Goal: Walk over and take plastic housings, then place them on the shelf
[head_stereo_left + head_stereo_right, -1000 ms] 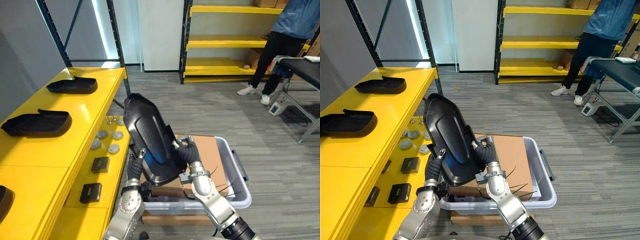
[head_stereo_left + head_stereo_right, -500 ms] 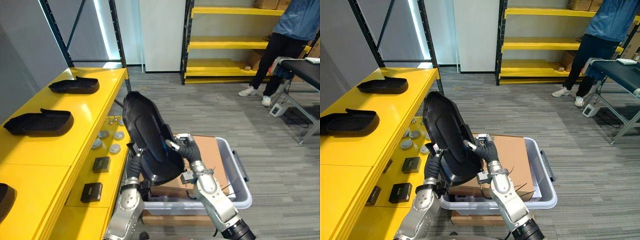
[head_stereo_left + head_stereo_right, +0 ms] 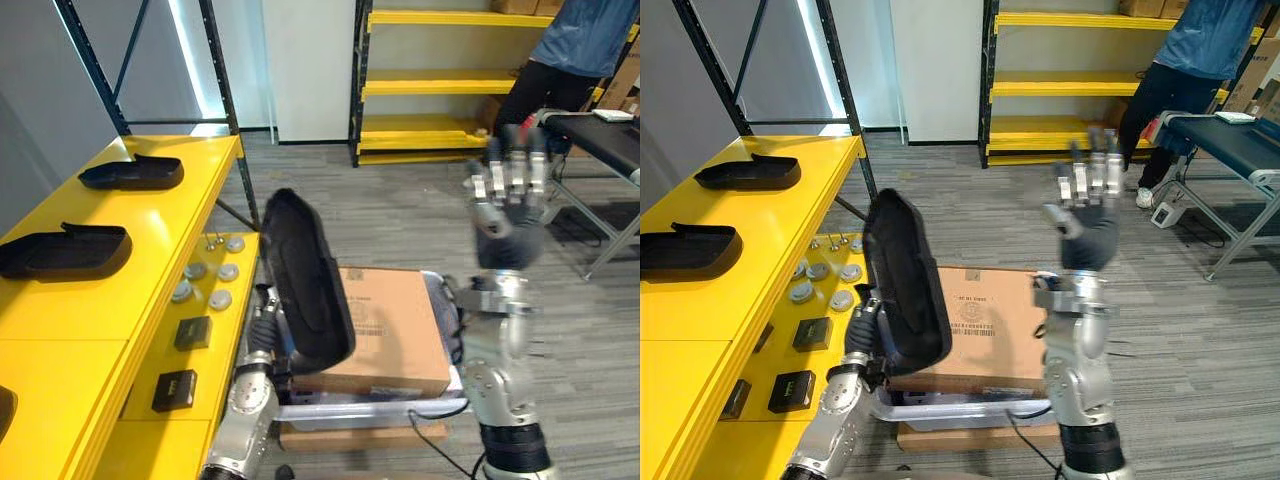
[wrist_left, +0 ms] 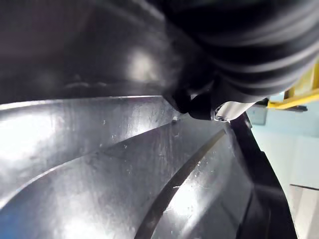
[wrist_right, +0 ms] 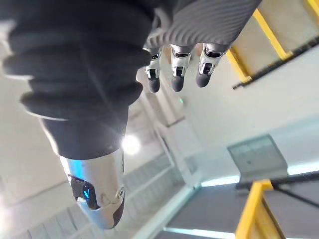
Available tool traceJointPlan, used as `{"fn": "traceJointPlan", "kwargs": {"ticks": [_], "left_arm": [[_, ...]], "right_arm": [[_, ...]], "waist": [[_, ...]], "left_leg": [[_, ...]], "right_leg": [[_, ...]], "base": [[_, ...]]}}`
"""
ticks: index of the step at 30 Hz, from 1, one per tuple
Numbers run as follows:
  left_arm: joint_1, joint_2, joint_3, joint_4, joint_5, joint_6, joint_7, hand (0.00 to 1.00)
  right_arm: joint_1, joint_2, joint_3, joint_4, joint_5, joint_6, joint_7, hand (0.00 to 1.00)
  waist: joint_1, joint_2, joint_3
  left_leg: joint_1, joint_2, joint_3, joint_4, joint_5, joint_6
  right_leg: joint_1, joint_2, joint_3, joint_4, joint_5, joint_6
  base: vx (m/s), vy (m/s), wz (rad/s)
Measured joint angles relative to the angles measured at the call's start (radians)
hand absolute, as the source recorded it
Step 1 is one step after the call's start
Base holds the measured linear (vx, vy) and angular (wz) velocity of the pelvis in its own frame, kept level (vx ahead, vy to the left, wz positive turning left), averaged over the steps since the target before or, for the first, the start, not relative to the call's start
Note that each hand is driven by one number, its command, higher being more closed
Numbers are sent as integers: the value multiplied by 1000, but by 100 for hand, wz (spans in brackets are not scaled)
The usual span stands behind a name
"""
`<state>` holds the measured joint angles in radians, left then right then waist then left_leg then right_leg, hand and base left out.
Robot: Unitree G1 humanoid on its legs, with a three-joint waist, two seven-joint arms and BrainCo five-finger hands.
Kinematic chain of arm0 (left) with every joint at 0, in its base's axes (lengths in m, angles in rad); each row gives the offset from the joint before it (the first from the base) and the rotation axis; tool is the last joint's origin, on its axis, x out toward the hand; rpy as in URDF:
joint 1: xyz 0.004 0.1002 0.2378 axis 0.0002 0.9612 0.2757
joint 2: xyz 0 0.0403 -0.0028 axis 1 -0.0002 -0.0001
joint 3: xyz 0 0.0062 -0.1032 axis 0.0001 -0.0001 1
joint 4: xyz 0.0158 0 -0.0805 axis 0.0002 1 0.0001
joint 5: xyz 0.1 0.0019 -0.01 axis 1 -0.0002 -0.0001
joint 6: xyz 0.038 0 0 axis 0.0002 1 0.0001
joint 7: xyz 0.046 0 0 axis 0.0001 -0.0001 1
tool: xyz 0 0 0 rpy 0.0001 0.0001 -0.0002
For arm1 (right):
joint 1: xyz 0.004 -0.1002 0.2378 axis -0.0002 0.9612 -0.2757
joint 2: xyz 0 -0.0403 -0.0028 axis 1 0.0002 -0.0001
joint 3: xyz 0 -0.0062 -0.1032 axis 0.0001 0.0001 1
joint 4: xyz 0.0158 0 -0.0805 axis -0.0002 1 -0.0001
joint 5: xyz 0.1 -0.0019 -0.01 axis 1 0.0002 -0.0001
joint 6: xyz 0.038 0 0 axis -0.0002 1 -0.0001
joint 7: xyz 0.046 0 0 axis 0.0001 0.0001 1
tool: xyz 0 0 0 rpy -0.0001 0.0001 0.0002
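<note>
Black plastic housing [image 3: 305,290]: stands nearly upright on end, just beside the front edge of the yellow shelf [image 3: 150,262] and over the box [image 3: 395,320].
Left robot hand [image 3: 262,322]: against the housing's lower part on the shelf side, apparently carrying it alone. It is closed on it.
Right robot hand [image 3: 508,215]: raised well clear of the housing, straightened out and empty.
Handling: probably a stiff, light shell, glossy and so slippery. It looks long enough to lever over when held low. The rim seems the best hold, with one hand on each side.
Shelf top: far housing [image 3: 130,172] and near housing [image 3: 65,250] lie flat, well apart, with bare yellow closer to the robot.
Hidden: the bin [image 3: 970,408] is mostly covered by the box. A dark shape at the shelf's near corner is cut off.
</note>
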<state>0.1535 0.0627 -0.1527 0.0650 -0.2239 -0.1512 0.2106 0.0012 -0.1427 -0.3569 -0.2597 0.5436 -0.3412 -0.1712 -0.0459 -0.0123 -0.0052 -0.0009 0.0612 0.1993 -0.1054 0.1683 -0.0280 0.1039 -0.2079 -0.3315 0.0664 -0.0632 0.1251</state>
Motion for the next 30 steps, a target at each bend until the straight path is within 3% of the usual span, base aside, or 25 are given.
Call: {"fn": "traceJointPlan", "kwargs": {"ticks": [5,7,11,19,23,30], "left_arm": [[27,-13,51,-105,1,0,-18,100],[27,-21,83,-125,2,-3,-21,100],[32,-22,105,-151,1,-12,-37,100],[75,-11,106,-153,0,-15,-36,100],[92,1,103,-153,0,-15,-37,100],[97,9,93,-152,0,-15,-36,100]], "right_arm": [[130,-8,-136,216,-103,66,-64,0],[201,-9,-158,379,-202,124,-67,0],[258,1,-157,612,-312,188,-43,0],[273,63,-47,994,-371,232,27,0],[273,99,25,1044,-395,242,46,0],[260,105,128,1073,-441,242,63,0]], "waist": [[-30,12,18],[-40,14,24],[-51,28,45],[-50,7,65],[-48,1,69],[-18,-33,87]], "left_leg": [[-2,0,-6,0,-3,-4],[-4,0,-8,0,-3,-4],[-4,0,-10,0,-3,-4],[23,4,-22,0,-24,-13],[27,-4,-35,0,-27,-13],[41,-7,-91,1,-23,-23]], "right_leg": [[3,0,-8,-3,0,0],[3,0,-12,-4,0,0],[5,0,-16,-5,0,0],[49,4,-33,-18,-12,9],[63,2,-49,-18,-19,6],[115,12,-99,-19,-46,0]], "base": [[3,-1,2],[5,-2,2],[2,-1,1],[19,-12,6],[32,-11,11],[44,-47,23]]}}
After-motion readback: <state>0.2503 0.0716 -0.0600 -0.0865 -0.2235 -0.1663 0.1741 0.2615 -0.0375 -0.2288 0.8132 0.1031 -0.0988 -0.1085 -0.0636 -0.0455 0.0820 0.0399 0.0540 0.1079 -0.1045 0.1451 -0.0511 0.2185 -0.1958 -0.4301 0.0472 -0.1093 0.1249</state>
